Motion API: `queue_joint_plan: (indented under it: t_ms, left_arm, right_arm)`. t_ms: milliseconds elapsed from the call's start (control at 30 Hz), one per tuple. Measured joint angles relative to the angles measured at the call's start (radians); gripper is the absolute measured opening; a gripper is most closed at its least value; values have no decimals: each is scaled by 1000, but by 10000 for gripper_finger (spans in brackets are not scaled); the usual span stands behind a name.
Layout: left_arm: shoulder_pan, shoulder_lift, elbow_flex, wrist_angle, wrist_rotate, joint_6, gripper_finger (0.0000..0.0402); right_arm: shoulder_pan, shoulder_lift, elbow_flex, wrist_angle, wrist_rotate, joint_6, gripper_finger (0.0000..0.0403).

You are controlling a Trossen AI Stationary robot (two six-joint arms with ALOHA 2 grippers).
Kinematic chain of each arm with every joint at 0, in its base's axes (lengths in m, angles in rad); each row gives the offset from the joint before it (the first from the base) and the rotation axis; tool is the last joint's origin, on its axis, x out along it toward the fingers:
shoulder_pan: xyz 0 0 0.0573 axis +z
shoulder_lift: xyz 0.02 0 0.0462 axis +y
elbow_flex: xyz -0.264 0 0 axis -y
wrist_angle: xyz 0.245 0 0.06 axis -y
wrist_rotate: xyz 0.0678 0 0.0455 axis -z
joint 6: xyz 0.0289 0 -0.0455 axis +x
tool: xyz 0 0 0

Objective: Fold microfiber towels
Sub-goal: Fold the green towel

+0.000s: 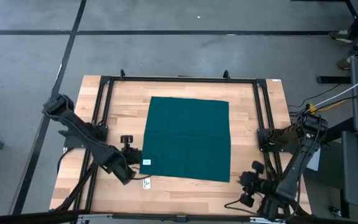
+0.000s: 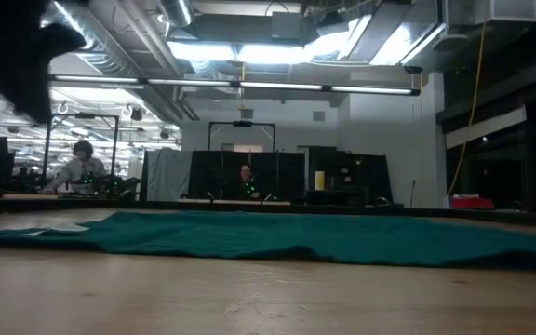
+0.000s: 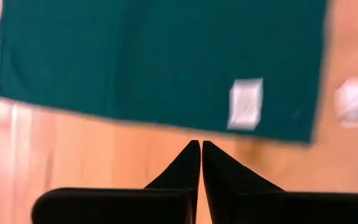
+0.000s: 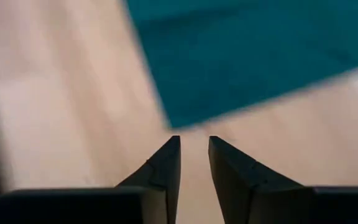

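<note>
Lying flat and spread open on the wooden tabletop (image 1: pixel 120 99), the towel (image 1: pixel 188 138) covers the middle of the board, inside the black frame (image 1: pixel 179 79) that runs around it. It is dark teal-green and roughly square from above, with a faint crease across its middle. A small white label (image 1: pixel 146 162) sits at its near left corner, and a second small white tag (image 1: pixel 147 183) lies on the bare wood just beside that corner, apart from the cloth.

The left hand (image 1: pixel 135 163) hangs at the towel's left edge, close to the labelled corner. In the left wrist view its two dark fingers (image 3: pixel 182 168) are pressed together, clenched on nothing, with their tips over bare wood just short of the towel's edge (image 3: pixel 160 121); the label (image 3: pixel 245 103) shows a little beyond them.

The right hand (image 1: pixel 244 180) hangs near the towel's near right corner, just off the cloth. In the right wrist view its fingers (image 4: pixel 166 162) stand slightly apart, released and holding nothing, with the towel's corner (image 4: pixel 176 118) just ahead of the tips.

From the low view the towel (image 2: pixel 324 237) lies as a low, gently rippled band across the tabletop. Beyond it the room shows two people (image 2: pixel 82 166) seated at desks far behind.
</note>
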Motion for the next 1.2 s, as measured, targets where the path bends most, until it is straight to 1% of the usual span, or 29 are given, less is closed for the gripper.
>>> queue_joint_plan:
  t_ms: [67,100,200,267,300,467,567,733,867,1000,1200]
  left_arm:
    - [13,-19,18,59,6,31,13]
    - [16,-28,17,92,28,50,13]
    - [16,-32,16,208,136,116,17]
    - [12,-25,17,235,196,141,22]
    - [11,-15,17,242,207,145,26]
    - [-13,54,3,244,162,173,44]
    - [-21,109,-25,249,141,133,53]
    - [-24,161,-29,296,53,125,64]
    - [-24,187,-29,325,31,117,68]
    - [-24,208,-29,336,6,100,69]
    - [-20,229,-29,352,-2,89,68]
  right_arm:
    - [-12,-23,-14,112,18,-89,88]
    - [-14,-30,-17,159,15,-128,86]
    - [-15,-54,-18,296,-36,-233,80]
    - [-15,-68,-18,356,-63,-278,78]
    - [-16,-71,-18,370,-62,-297,78]
    - [-62,-63,-33,361,-61,-348,88]
    - [-105,-50,-72,357,-71,-347,103]
    - [-155,-49,-137,360,-133,-290,132]
    - [-162,-49,-156,430,-167,-296,150]
    - [-166,-38,-156,432,-163,-302,151]
    - [-166,22,-157,439,-170,-328,136]
